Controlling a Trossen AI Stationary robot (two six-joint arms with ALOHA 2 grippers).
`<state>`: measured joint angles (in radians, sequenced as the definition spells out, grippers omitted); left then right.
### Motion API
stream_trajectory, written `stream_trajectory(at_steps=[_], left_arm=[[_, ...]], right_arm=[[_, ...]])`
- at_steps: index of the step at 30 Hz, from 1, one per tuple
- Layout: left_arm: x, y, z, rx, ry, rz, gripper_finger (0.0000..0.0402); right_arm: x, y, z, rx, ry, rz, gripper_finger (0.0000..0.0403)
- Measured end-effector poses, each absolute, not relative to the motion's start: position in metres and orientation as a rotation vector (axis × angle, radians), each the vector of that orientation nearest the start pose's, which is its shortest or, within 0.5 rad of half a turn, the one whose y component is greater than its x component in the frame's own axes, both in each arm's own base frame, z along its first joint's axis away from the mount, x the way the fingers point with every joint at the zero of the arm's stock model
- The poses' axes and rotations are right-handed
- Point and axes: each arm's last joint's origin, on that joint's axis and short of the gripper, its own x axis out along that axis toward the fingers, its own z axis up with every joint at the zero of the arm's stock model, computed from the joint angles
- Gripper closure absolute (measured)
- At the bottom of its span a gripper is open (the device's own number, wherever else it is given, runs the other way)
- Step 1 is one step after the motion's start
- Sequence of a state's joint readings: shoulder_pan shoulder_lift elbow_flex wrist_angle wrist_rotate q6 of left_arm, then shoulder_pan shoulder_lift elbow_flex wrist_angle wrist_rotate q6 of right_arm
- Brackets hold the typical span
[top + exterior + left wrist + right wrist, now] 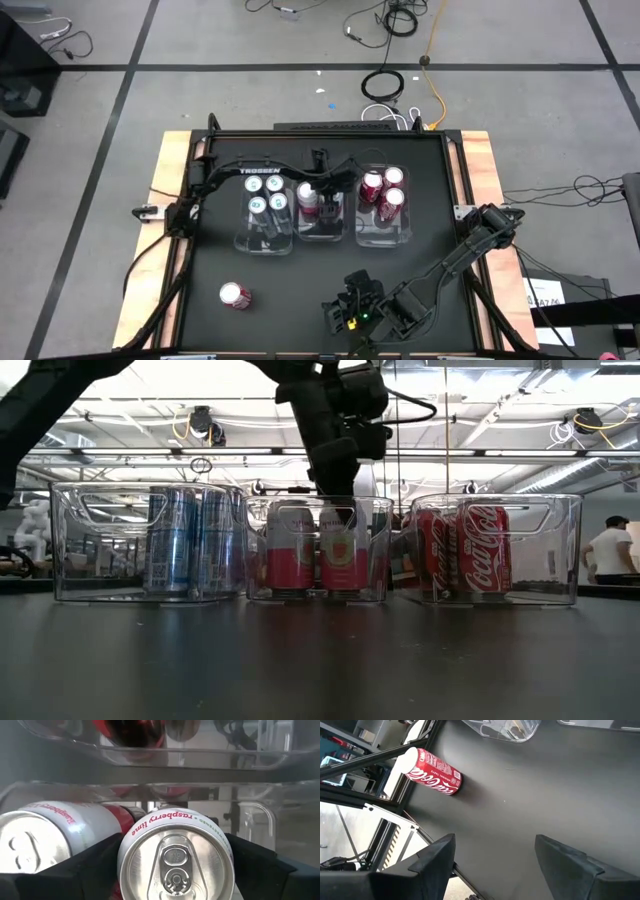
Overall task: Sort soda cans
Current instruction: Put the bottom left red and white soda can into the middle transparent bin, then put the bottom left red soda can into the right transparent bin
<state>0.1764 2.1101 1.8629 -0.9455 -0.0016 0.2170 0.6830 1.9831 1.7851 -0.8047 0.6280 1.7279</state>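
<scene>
Three clear bins stand in a row mid-table. The left bin [262, 245] holds teal soda cans [266, 193], and the right bin [384, 240] holds red ones [383, 192]. In the middle bin [320, 238] a pink can [45, 837] stands beside a second pink can marked raspberry lime [176, 855]. My left gripper [338, 510] reaches down into this bin and is shut on the second can. A red can [234, 296] stands upright at the near left. My right gripper [495, 855] hovers open over the near middle of the table, with nothing between its fingers. My left gripper has the raspberry lime can pinched between its two fingers, one on each side of the wall just below the top rim [227, 850]. The fingers come steeply from above. The can stands upright, its base [342, 590] level with the neighbouring can's on the bin floor.
The bins' walls close in around the left gripper. Bare dark table lies between the bins and the near edge, with the standing red can [432, 772] close to the left frame rail. Cables lie on the floor beyond the far edge.
</scene>
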Motion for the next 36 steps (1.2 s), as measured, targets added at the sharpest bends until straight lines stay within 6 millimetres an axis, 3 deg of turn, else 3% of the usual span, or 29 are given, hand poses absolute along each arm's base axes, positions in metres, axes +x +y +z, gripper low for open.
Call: stream_trajectory(at_steps=[18,24,28,36], left_arm=[[0.440,0.079,0.240,0.111,1.167,0.060,0.0045],[0.437,0.079,0.239,0.108,1.196,0.057,0.0007],[0.436,0.079,0.239,0.103,1.209,0.094,0.0016],[0.429,0.076,0.271,0.031,1.268,0.138,0.0022]], right_arm=[[0.338,0.262,0.280,1.020,0.577,-0.567,0.0138],[0.337,0.263,0.280,1.019,0.579,-0.564,0.0138],[0.337,0.264,0.280,1.015,0.579,-0.559,0.0138],[0.338,0.264,0.280,0.967,0.590,-0.540,0.0138]])
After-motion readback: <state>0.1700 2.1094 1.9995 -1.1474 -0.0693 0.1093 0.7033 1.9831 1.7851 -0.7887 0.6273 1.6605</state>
